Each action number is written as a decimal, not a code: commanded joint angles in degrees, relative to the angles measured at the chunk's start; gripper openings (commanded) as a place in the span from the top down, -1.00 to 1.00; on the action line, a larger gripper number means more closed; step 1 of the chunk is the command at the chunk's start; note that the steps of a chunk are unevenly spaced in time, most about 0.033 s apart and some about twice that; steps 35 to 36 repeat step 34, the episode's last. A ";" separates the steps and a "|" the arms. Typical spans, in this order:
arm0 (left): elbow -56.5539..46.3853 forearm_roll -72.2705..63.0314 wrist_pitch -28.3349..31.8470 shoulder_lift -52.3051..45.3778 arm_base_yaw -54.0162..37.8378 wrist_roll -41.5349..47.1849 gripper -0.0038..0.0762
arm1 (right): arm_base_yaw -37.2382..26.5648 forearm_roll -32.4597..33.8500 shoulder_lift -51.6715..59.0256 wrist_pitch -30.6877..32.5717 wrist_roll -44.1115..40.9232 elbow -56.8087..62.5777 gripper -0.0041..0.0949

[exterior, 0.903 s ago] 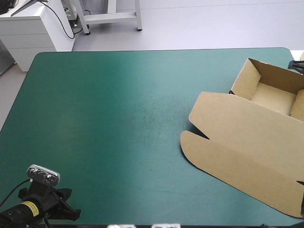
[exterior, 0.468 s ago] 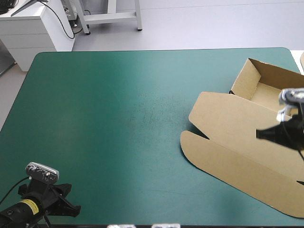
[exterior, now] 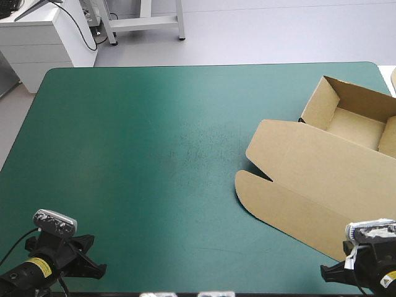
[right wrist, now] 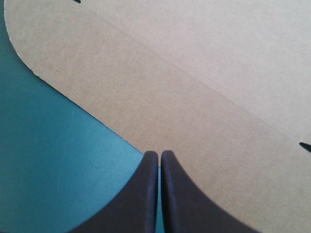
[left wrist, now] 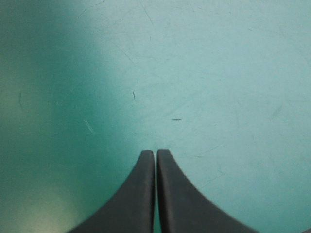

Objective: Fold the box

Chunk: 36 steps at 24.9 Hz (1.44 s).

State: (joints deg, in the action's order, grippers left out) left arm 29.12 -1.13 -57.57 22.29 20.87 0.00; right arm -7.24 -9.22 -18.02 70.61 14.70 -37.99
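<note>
One box [exterior: 322, 176], brown, at the right side of the teal-green cover [exterior: 142, 154]: open tray with raised walls toward the cover's far edge, lid lying flat toward its near edge. One left gripper [left wrist: 155, 152], at the cover's near left corner, black fingers pressed together, holding nothing. One right gripper [right wrist: 159, 152], at the cover's near right corner, fingers likewise pressed together and empty, tips at the lid's rim

light: bright, even | glare: pale sheen on teal-green cover [exterior: 167, 111] | shadows: thin, at box [exterior: 322, 179] edge
</note>
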 commanded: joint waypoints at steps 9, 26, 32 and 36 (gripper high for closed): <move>0.66 0.08 4.93 0.35 0.32 -0.53 0.92 | 0.06 -2.12 4.96 -5.20 2.41 6.02 0.92; 0.66 0.08 4.93 0.35 0.32 -0.53 0.92 | 0.06 -2.12 4.96 -8.37 2.23 7.32 0.92; 0.66 0.08 4.93 0.35 0.32 -0.53 0.92 | 0.06 -2.12 4.96 -8.49 2.23 7.32 0.92; 0.66 0.08 4.93 0.35 0.32 -0.53 0.92 | 0.06 -2.12 4.96 -8.49 2.24 7.32 0.92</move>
